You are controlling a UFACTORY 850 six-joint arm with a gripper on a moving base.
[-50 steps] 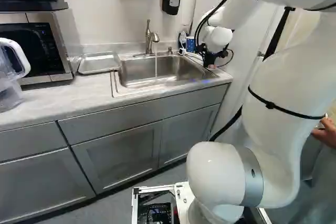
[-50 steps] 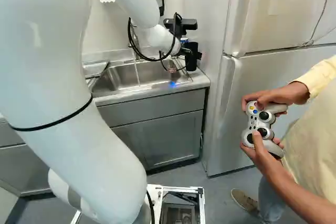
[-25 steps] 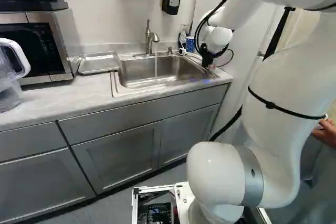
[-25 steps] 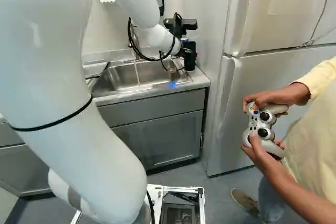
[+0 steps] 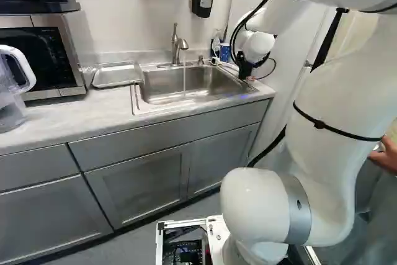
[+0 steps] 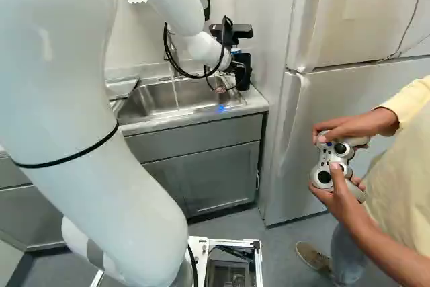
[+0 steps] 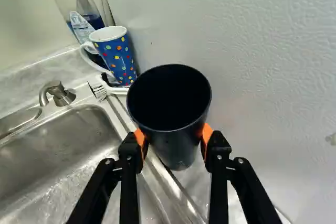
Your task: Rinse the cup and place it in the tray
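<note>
Metal tray [image 5: 116, 74] rests beside our sink [image 5: 157, 83], where water [image 5: 184, 77] runs from the faucet [image 5: 180, 44]. Our jaws [image 6: 239, 70] grasp the black tumbler [image 7: 176, 145] by its sides

Black cup [image 6: 244, 74]: slightly shifted leftward in the right base view, carried with the arm.
Arm's wrist end [image 6: 213, 53]: moved slightly the same way since the earliest picture.
</note>
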